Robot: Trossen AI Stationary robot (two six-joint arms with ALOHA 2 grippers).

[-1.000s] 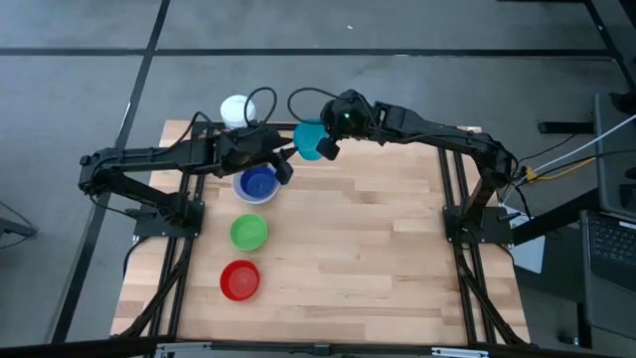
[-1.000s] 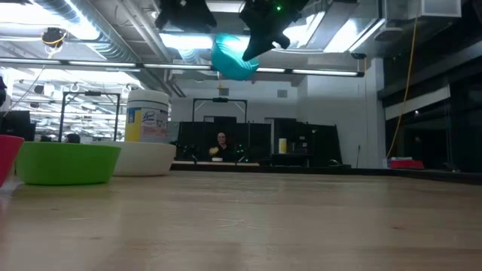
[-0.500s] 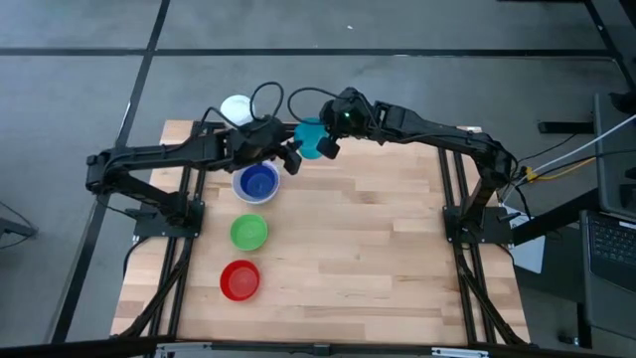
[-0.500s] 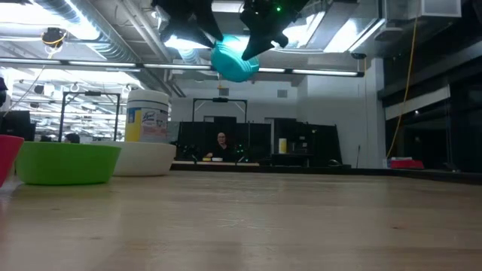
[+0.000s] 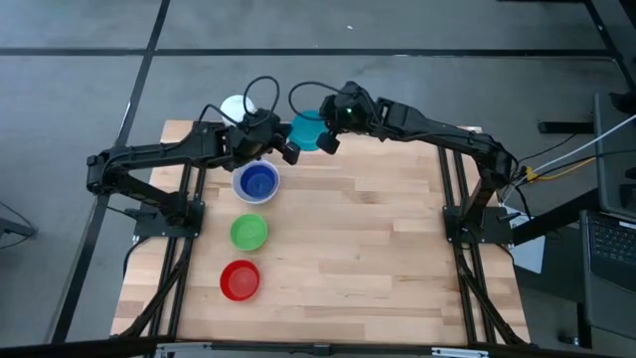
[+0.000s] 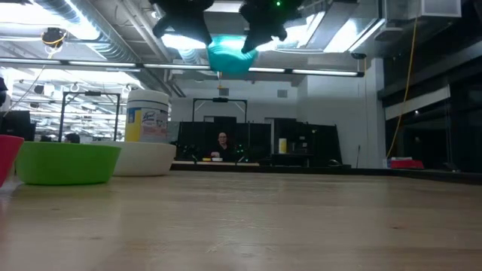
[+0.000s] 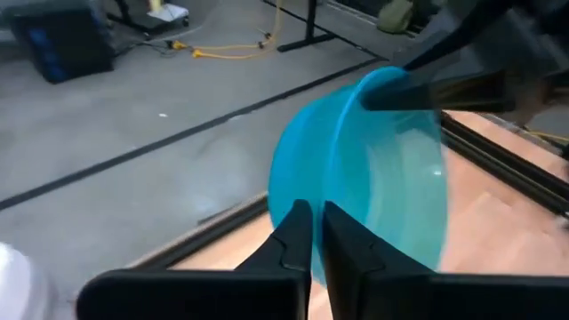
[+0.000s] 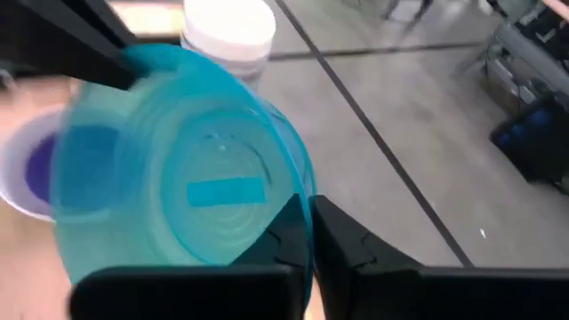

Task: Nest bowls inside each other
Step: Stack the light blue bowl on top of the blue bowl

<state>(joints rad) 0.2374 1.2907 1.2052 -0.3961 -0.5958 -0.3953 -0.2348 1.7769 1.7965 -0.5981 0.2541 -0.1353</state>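
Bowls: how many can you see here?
5. A teal bowl is held in the air by both grippers; a blue bowl sits inside a white bowl; a green bowl and a red bowl stand separately.

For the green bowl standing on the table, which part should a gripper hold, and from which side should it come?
Probably the rim, from straight above. The green bowl stands upright and open, so one finger could go inside its thin wall and one outside. The edge facing the table's open middle looks safest: the red bowl and the blue bowl, nested in the white bowl, flank it in the row.
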